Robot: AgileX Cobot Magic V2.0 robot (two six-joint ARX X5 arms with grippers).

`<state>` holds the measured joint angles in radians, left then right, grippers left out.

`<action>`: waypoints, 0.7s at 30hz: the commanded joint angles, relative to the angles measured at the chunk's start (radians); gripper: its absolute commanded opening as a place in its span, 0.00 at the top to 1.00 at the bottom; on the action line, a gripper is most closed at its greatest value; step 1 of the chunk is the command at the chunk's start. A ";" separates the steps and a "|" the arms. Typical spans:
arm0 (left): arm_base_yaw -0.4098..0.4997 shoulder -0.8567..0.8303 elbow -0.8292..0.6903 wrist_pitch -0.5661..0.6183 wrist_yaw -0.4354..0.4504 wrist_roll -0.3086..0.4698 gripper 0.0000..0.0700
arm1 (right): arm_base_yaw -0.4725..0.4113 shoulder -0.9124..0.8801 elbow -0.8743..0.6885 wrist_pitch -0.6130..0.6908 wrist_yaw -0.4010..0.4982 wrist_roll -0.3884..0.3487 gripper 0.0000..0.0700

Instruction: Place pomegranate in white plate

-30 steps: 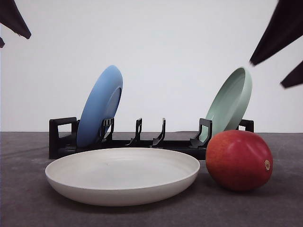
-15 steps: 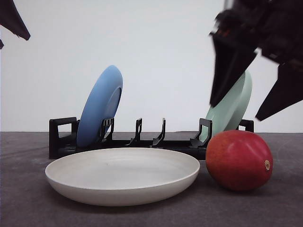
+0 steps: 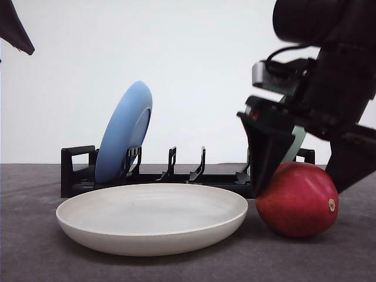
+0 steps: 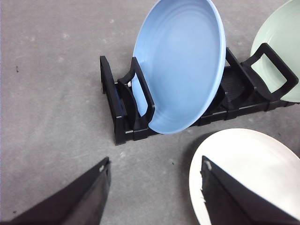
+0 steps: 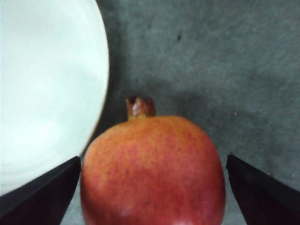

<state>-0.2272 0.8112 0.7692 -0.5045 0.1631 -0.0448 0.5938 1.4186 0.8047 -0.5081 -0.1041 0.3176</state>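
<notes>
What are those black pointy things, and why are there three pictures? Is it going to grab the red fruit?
The black pointy things are a robot's fingers. It has two arms, each ending in a grabbing part called an end effector.

One picture looks forward over the grey table. The other two come from little cameras on each wrist, looking down past the fingers.

On the table lie a white plate and, beside it, a red pomegranate. Behind them a black rack holds a blue plate and a pale green plate on edge.

The right end effector is open, with one finger on each side of the pomegranate, so it probably will grab it. Nothing is held yet. The left end effector is open too, near the blue plate.
</notes>
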 commanded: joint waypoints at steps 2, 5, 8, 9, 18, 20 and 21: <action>-0.003 0.006 0.009 0.000 0.005 0.007 0.50 | 0.006 0.020 0.016 0.002 -0.001 -0.011 0.11; -0.003 0.006 0.009 0.000 0.005 0.007 0.50 | 0.006 0.020 0.016 -0.005 -0.002 -0.010 0.21; -0.003 0.006 0.009 0.002 0.005 0.006 0.50 | 0.006 0.019 0.019 -0.028 -0.002 -0.011 0.28; -0.003 0.006 0.009 0.002 0.005 0.006 0.50 | 0.006 0.019 0.022 -0.039 -0.002 -0.012 0.29; -0.003 0.006 0.009 0.003 0.005 0.002 0.50 | 0.009 0.020 0.147 -0.224 -0.004 -0.105 0.29; -0.003 0.006 0.009 0.003 0.005 0.002 0.50 | 0.019 0.020 0.187 -0.265 -0.004 -0.128 0.29; -0.003 0.006 0.009 0.003 0.005 0.002 0.50 | 0.026 0.020 0.206 -0.277 -0.004 -0.136 0.29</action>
<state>-0.2272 0.8112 0.7692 -0.5121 0.1631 -0.0452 0.6048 1.4258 0.9871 -0.7836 -0.1067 0.2186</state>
